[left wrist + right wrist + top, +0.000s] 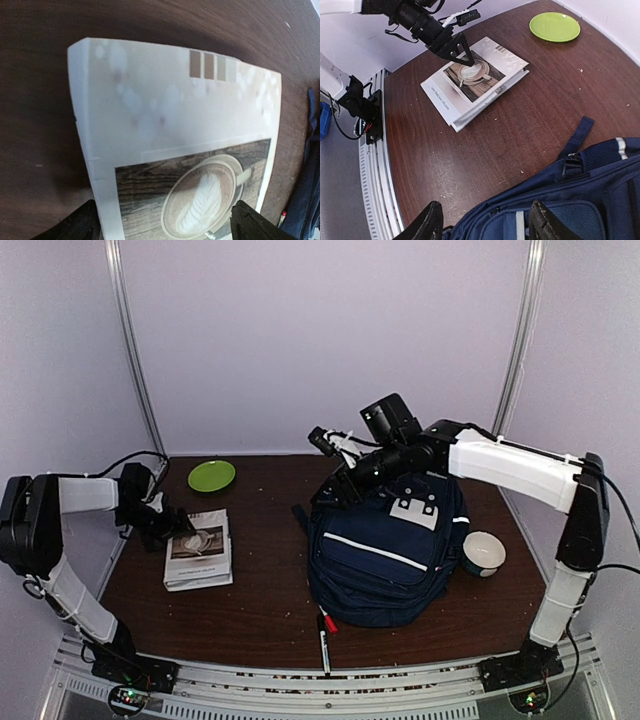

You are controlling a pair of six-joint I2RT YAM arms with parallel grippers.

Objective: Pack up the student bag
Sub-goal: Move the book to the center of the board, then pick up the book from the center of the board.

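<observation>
- Student bag (385, 560) rests centre-right on worktop (270, 600); right gripper (485, 222) above its top edge, jaws wide.
- Book (199, 548) lies left of the bag; left gripper (162, 226) over its cover, jaws wide.
- Green plate (211, 476) far left; bowl (484, 553) beside the bag's right; marker (324, 640) at its near edge.

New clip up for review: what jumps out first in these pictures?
The large navy-blue fabric backpack with white stripes dominates, sitting right of centre on the brown table, with the right gripper open over its top edge. To the left, the left gripper hangs open over a white book with a latte photo on its cover. A round green plate sits at the back left.
</observation>
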